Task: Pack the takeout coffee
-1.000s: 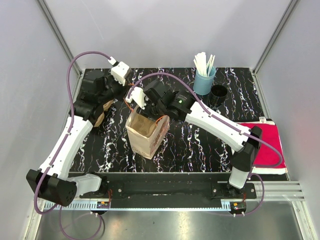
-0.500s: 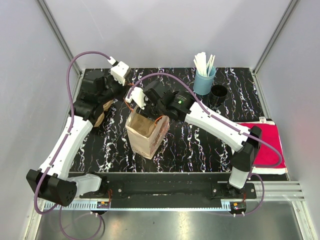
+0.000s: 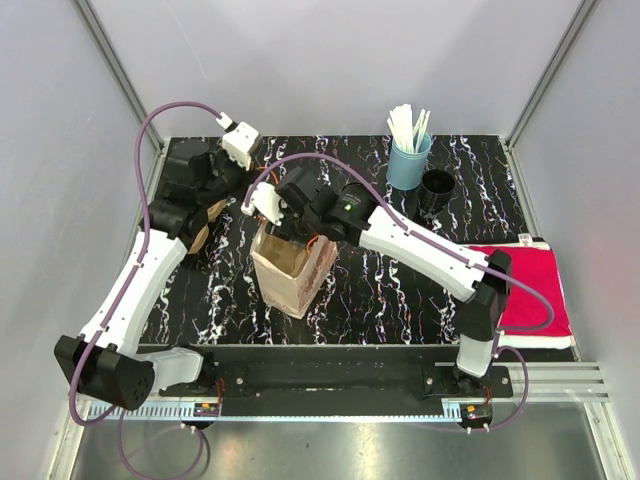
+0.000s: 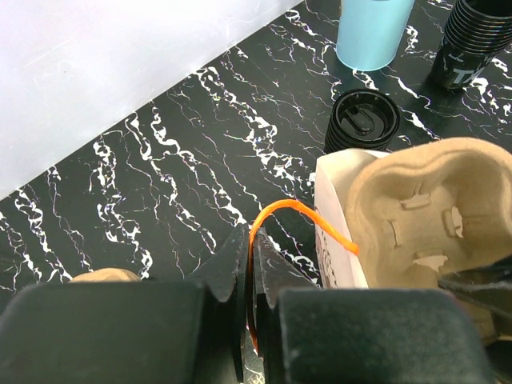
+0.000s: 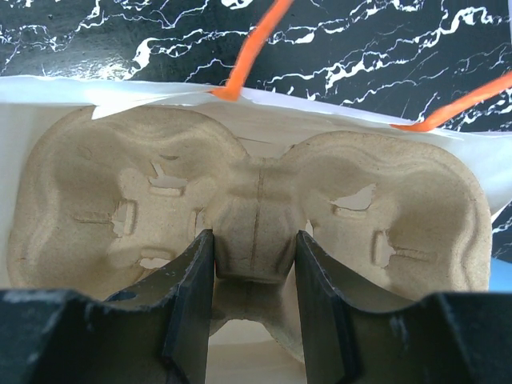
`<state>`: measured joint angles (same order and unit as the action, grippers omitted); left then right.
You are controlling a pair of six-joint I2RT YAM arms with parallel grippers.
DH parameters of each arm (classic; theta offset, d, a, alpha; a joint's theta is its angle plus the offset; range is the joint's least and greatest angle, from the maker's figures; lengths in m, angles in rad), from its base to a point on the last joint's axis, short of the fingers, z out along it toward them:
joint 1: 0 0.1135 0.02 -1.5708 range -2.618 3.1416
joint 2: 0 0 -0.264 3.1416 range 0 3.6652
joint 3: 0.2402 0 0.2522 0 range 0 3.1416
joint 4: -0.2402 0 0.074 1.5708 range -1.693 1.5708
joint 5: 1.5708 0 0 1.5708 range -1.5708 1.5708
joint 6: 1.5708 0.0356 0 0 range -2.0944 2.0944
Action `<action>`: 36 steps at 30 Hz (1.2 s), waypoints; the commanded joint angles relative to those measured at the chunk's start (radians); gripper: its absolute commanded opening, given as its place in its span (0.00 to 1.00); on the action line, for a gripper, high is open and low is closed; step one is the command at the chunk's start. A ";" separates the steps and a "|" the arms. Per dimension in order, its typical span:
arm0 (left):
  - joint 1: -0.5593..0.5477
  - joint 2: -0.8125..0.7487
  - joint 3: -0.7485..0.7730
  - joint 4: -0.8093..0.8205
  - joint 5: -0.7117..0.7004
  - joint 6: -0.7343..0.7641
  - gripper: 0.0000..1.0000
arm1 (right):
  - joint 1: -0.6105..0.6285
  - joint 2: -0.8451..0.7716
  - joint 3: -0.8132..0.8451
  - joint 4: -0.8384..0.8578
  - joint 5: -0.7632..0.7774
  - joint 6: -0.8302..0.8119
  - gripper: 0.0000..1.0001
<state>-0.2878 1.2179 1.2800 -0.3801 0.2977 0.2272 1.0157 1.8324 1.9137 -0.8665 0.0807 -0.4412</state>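
Left gripper [image 4: 246, 244]: jaws nearly closed, pinching the orange handle [image 4: 298, 213] of the paper bag [image 3: 290, 272]. Bag stands mid-table. Right gripper [image 5: 254, 252]: jaws clamped on the centre ridge of the cardboard cup tray [image 5: 112, 200], which sits inside the bag. Red cloth [image 3: 530, 290] lies at the right edge.

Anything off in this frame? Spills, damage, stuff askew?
Nothing spilled or damaged. The bag stands skewed to the edges of the table, its orange handle pinched in the left end effector. The right end effector grips the cup carrier by its centre ridge, inside the bag.
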 commanded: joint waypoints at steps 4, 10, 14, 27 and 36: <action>0.001 0.006 -0.001 0.061 -0.002 -0.017 0.04 | 0.046 0.024 0.051 -0.019 0.083 -0.036 0.36; 0.003 0.003 -0.001 0.060 0.003 -0.019 0.04 | 0.054 0.042 0.074 -0.042 0.123 -0.062 0.36; 0.003 0.002 -0.002 0.063 -0.002 -0.022 0.04 | 0.055 0.057 0.096 -0.080 0.107 -0.054 0.36; 0.003 -0.008 -0.007 0.078 -0.032 -0.031 0.04 | 0.054 0.065 0.065 -0.100 0.128 -0.025 0.36; 0.002 -0.006 -0.013 0.084 -0.042 -0.037 0.03 | 0.054 0.114 0.102 -0.155 0.131 -0.037 0.36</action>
<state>-0.2878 1.2201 1.2697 -0.3622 0.2775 0.2043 1.0615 1.9244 1.9701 -0.9901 0.2008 -0.4816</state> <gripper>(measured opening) 0.037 0.458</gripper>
